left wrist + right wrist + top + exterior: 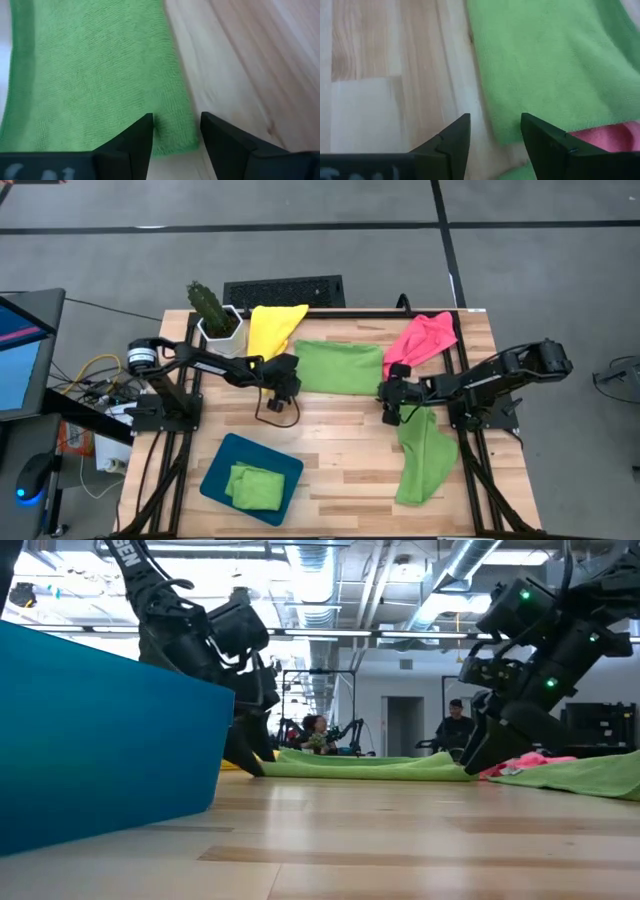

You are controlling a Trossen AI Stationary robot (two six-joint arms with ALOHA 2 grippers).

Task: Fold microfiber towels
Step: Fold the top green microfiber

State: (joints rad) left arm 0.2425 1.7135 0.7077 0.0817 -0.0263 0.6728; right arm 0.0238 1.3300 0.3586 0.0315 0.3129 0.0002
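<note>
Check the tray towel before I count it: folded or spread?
Folded. The green towel lies as a small compact bundle inside the teal tray, well within its rim.

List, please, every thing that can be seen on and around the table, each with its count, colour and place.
microfiber towels: five; yellow and pink at far edge; lime green: flat one at centre, one at right, one folded in tray
tray: one, teal, near left
cactus: one, green, white pot, far left
keyboard: one, black, beyond table
people: two, background
left end effector: open over flat towel's left corner
right end effector: open over its right corner
</note>
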